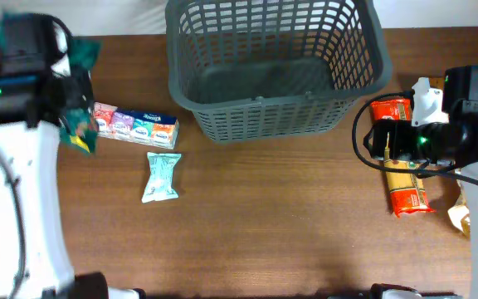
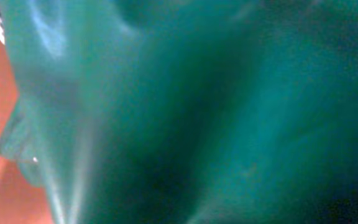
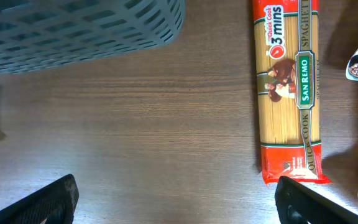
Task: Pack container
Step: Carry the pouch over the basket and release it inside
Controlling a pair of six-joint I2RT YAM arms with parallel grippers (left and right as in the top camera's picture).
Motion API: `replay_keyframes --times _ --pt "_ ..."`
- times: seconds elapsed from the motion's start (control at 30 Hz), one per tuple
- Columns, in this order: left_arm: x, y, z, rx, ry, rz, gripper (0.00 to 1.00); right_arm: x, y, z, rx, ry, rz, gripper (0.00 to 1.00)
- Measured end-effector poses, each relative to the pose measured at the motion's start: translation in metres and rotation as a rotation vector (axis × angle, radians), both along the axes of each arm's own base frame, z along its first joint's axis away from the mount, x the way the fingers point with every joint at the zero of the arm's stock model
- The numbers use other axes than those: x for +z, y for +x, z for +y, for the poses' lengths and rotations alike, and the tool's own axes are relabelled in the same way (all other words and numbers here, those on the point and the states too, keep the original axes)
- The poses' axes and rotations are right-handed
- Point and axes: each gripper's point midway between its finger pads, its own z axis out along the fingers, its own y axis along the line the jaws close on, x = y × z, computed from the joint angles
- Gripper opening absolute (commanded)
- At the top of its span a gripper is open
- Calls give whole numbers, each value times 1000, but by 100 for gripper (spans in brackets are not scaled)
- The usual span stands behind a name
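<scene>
The dark grey basket [image 1: 264, 112] stands at the back middle of the table, and nothing shows inside it. Its lattice wall also shows in the right wrist view [image 3: 73, 31]. My left gripper [image 1: 71, 95] is at the far left, raised off the table and shut on a dark teal packet [image 1: 81, 56]. That packet fills the left wrist view [image 2: 197, 112] and hides the fingers. My right gripper [image 3: 179, 199] is open and empty above bare table, right of the basket. A red and yellow spaghetti packet [image 3: 291, 93] lies by its right finger, and also shows in the overhead view [image 1: 407, 187].
A row of small tissue packs [image 1: 135, 126] and a pale teal packet [image 1: 162, 176] lie left of the basket. A white item [image 1: 426, 95] and a small packet [image 1: 459, 218] lie near the right arm.
</scene>
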Motion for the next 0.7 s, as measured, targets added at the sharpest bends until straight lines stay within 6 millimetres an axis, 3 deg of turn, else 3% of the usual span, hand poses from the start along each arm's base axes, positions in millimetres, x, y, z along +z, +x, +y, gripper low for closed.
replay_keyframes --times 0.13,0.3,0.53,0.6,0.7 --pt "78 19 -42 -259 43 -271 2 0 0 0 0 1 0 99" --pt "135 32 -101 -545 33 -501 2 0 -2 2 2 11 8 99" --pt "158 39 -171 -864 -40 -651 2 -4 -12 6 6 32 51 99" --pt "153 46 -190 -935 -61 -657 2 -5 -15 7 7 38 65 99" --pt "129 63 -220 -1027 -104 -625 2 -7 -23 9 8 46 100 99"
